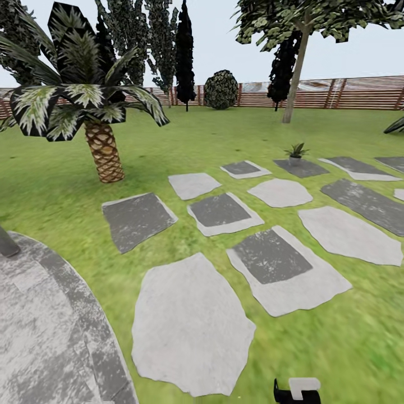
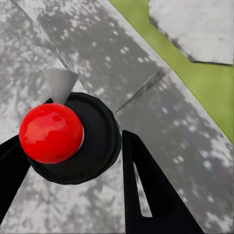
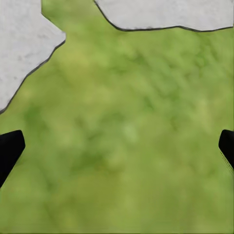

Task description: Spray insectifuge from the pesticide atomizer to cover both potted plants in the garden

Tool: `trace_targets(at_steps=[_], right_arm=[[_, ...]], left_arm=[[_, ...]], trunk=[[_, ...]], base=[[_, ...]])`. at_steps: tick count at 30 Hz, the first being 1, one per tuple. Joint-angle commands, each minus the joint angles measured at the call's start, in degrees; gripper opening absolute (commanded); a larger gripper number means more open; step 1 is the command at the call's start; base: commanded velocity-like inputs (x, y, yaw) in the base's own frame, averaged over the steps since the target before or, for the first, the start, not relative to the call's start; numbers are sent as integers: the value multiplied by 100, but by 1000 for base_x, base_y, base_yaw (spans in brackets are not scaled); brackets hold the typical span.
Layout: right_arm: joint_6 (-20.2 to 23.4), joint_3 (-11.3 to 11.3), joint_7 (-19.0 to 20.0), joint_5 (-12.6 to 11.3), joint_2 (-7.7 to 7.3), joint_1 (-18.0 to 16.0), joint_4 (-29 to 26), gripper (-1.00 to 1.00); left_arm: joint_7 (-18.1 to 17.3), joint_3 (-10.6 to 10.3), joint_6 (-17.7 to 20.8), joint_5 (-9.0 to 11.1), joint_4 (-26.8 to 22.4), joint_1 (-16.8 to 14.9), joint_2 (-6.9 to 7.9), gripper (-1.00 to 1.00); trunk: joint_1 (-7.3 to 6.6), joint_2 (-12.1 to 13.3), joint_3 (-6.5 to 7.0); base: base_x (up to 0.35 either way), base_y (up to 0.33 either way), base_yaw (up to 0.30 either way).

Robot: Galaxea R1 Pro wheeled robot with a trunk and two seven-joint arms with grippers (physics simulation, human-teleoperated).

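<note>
Pesticide atomizer, and where is it? Our best guess is the left wrist view, where the left gripper (image 2: 73,139) has its fingers drawn in narrow either side of a dark round body (image 2: 95,146) with a red knob (image 2: 51,132) on top and a pale grey cone (image 2: 61,83) beside it. That may be the pesticide atomizer seen end-on, but we cannot tell for sure, nor whether the fingers actually clamp it. Below it lies the grey patio (image 2: 146,58).

Over on the other side, the right gripper (image 3: 120,141) is spread wide with nothing between its fingers, hanging over the lawn (image 3: 126,126).

Up ahead in the head view, one potted plant (image 1: 295,151) sits on a far stepping stone (image 1: 303,167), well apart from us across the grass, with the palm tree (image 1: 104,151) off to the left.

So the step, as we judge it, is the approach. We want a steady roll over the stones, the left arm level, and a stop near enough that the spray can sweep every leaf. A jolt could loosen whatever those fingers have.
</note>
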Motion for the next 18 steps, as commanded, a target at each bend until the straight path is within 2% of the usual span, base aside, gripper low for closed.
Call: trace_targets(at_steps=[1, 18], right_arm=[[-11, -32, -28, 60, 0, -4, 6, 100], [-11, -32, -28, 60, 0, -5, 6, 100]], left_arm=[[10, -39, -18, 45, 3, -3, 0, -100], [10, -39, -18, 41, 4, -3, 0, -100]], trunk=[[2, -2, -5], [2, -2, -5]], base=[[339, 0, 0], [339, 0, 0]])
